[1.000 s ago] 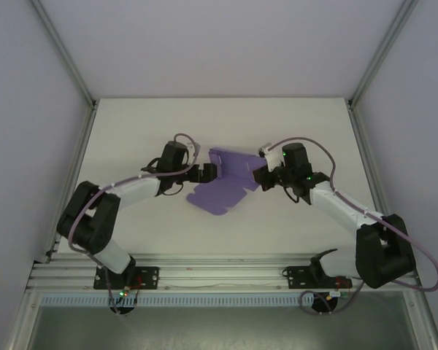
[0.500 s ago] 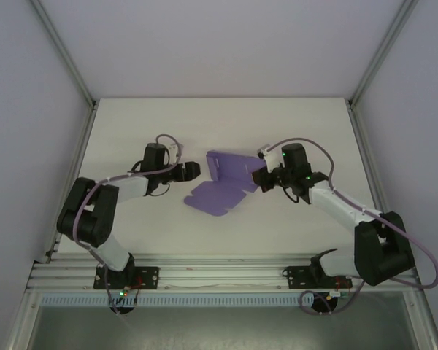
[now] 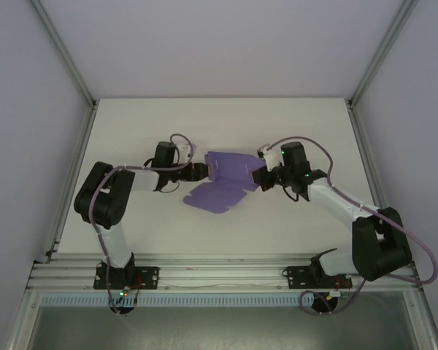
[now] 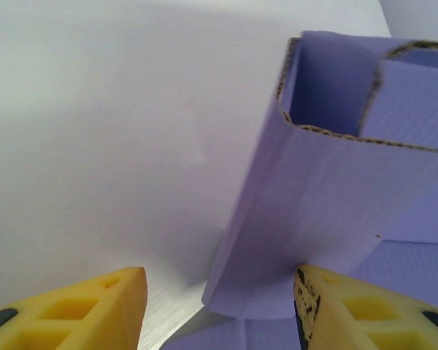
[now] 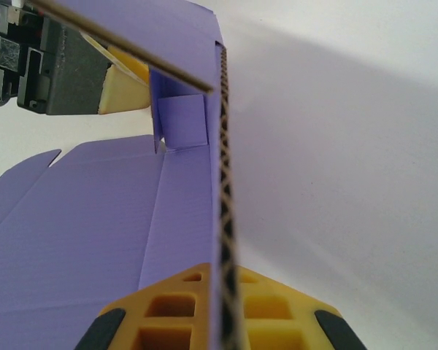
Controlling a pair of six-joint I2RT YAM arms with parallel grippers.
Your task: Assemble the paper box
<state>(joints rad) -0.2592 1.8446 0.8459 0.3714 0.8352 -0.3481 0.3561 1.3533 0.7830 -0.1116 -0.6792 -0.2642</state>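
Note:
The paper box (image 3: 217,194) is a purple die-cut sheet lying partly folded at mid-table, its back wall (image 3: 233,166) raised upright. My right gripper (image 3: 263,177) is shut on the wall's right end; in the right wrist view the corrugated edge (image 5: 223,182) runs between the yellow fingers (image 5: 182,306). My left gripper (image 3: 201,172) is at the wall's left end, open. In the left wrist view a curled purple flap (image 4: 328,189) sits between the jaws, touching the right finger (image 4: 343,310) and apart from the left finger (image 4: 95,302).
The white table (image 3: 153,124) stretches around the box, bounded by metal frame posts (image 3: 66,58) at the sides. The aluminium base rail (image 3: 219,275) with both arm mounts runs along the near edge.
The left arm drew back to the left, then returned to the wall's left end with its jaws narrower. The right gripper kept its hold, and the box barely moved.

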